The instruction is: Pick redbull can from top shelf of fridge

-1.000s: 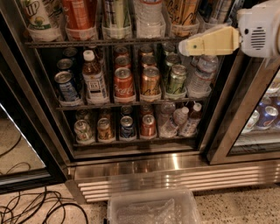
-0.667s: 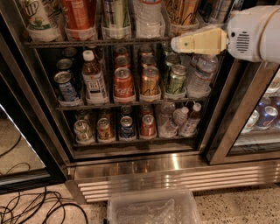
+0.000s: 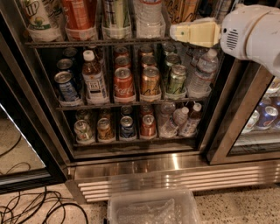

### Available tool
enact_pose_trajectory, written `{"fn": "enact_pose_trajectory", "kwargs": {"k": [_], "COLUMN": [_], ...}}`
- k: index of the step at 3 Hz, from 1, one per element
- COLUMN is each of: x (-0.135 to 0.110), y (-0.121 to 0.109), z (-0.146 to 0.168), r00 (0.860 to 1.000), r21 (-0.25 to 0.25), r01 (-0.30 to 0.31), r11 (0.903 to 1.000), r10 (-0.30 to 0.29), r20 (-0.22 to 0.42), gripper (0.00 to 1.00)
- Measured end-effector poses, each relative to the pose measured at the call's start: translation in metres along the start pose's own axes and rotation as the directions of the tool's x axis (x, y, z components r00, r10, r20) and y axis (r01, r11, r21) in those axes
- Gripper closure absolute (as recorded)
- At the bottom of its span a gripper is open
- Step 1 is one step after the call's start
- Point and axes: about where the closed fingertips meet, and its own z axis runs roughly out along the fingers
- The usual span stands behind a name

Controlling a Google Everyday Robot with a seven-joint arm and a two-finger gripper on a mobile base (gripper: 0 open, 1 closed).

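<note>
Nearest me, a clear plastic bin (image 3: 151, 209) sits on the speckled floor (image 3: 236, 210), with black cables (image 3: 33, 209) looping to its left. Behind it runs the ribbed steel base (image 3: 175, 177) of the fridge (image 3: 41, 118), its glass door (image 3: 13, 144) swung open on the left.

My gripper (image 3: 174, 32) reaches in from the right on its white arm (image 3: 251, 30). The cream tip points left and is level with the top shelf (image 3: 87, 43), in front of the gold-orange can (image 3: 181, 8). It is seen side-on, and I cannot tell whether it is clenched or released; it holds nothing that I can see.

Further in, the middle rack carries a red Coca-Cola can (image 3: 124, 83), a gold can (image 3: 150, 83), a green can (image 3: 176, 80) and a water bottle (image 3: 201, 75). Shorter cans line the bottom rack (image 3: 109, 141).

On the top shelf, what I take to be the redbull can (image 3: 116, 13) stands upright in a clear cup holder. Its top is cut off by the frame, so I am not sure of it. It stands left of my gripper's tip and apart from it, and a clear bottle (image 3: 150, 15) stands between the two.
</note>
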Motion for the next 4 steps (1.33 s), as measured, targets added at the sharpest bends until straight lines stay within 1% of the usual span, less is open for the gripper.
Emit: {"fn": "enact_pose_trajectory", "kwargs": {"k": [1,2,3,4], "x": [0.000,0.001,0.009,0.018], "y": [0.000,-0.003,-0.009,-0.017], "z": [0.000,0.002,0.005,0.006], "r00": [1.000,1.000,1.000,1.000], "r21": [-0.001,0.019,0.054,0.094], "r01": [0.001,-0.011,-0.027,-0.030], "r11": [1.0000,0.9998,0.9982,0.9951], "r10": [-0.001,0.011,0.027,0.030], "r20": [0.000,0.006,0.005,0.006], "gripper": [0.00,0.00,0.05,0.10]}}
